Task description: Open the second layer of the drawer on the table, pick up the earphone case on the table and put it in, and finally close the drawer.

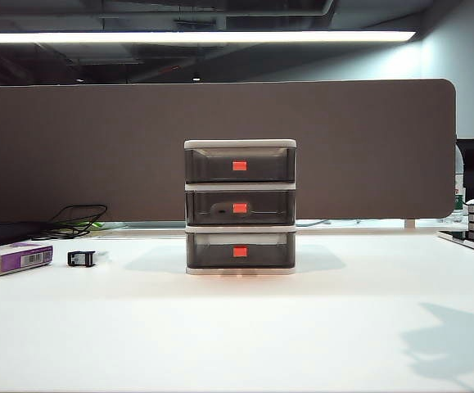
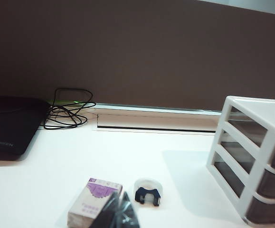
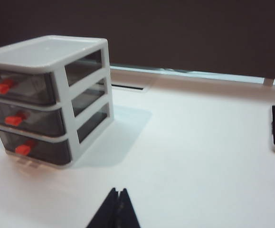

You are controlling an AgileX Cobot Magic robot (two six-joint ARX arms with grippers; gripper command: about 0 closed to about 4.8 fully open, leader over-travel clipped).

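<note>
White table [image 1: 302, 327]; pincers [image 2: 119, 213] [image 3: 118, 209] shut.

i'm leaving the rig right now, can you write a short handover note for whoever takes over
Left gripper: shut, empty, up off the table near the purple-and-white box and the small black clip.
Right gripper: shut, empty, above bare table in front and to the right of the drawer unit.
All three drawers are pushed in. A pale rounded shape shows through the middle drawer, apparently the earphone case; no case is on the table.
Done: case seems stowed, drawer closed.
Left: nothing obvious; confirm the case is inside.
</note>
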